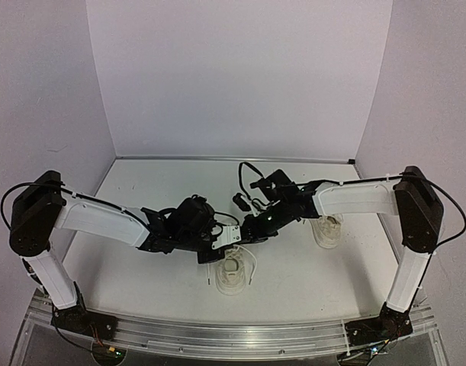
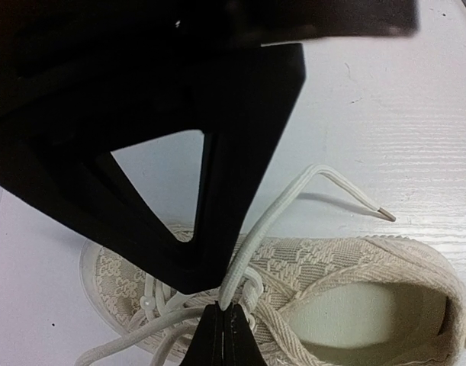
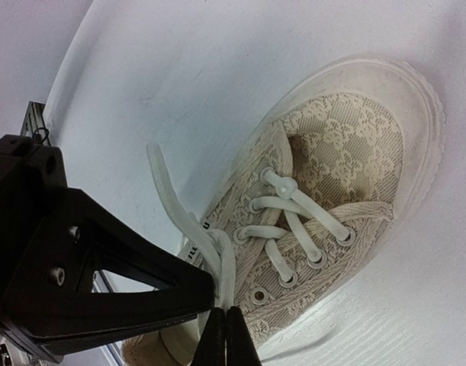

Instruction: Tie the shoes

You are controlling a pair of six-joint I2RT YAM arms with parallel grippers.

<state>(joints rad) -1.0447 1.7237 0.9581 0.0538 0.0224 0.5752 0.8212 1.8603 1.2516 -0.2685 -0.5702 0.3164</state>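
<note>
Shoe (image 1: pixel 231 273) at lower centre, lengthwise up-frame, lies just beneath left fingers (image 2: pixel 210 343) and right fingers (image 3: pixel 215 343), each pinching a lace (image 2: pixel 274 217)

Your near shoe (image 1: pixel 233 273) sits on the table (image 1: pixel 141 278) at mid-width, close to the near edge. The far shoe (image 1: pixel 327 231) lies right of it and farther back, under the right arm. Above the near shoe, left gripper (image 2: pixel 223 311) and right gripper (image 3: pixel 226 314) meet, each with a lace (image 2: pixel 294 194) between its fingertips.

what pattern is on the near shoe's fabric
Cream lace-like floral weave on the shoe, clearest in the right wrist view.
</note>
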